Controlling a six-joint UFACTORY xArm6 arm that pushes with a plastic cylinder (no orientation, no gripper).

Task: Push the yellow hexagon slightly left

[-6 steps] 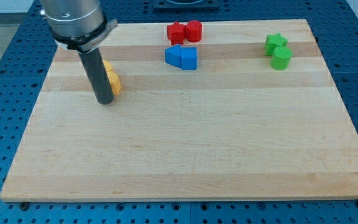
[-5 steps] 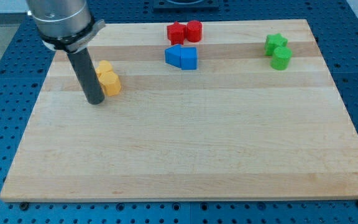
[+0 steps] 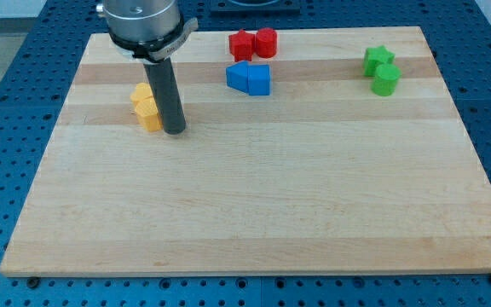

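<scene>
Camera view: my tip (image 3: 175, 132), a bare rod with no fingers, holding nothing, stands just right of two touching yellow blocks, the nearer yellow hexagon (image 3: 149, 115) and a farther yellow block (image 3: 141, 95), left on the wooden board (image 3: 254, 205).

Arm: single, entering from the view's top left; grey cylindrical wrist housing with a dark flanged collar. Rod: straight, dark, near vertical, slightly tilted. My tip (image 3: 176, 131): lower end of rod, down at the worktop (image 3: 254, 205) surface.
</scene>
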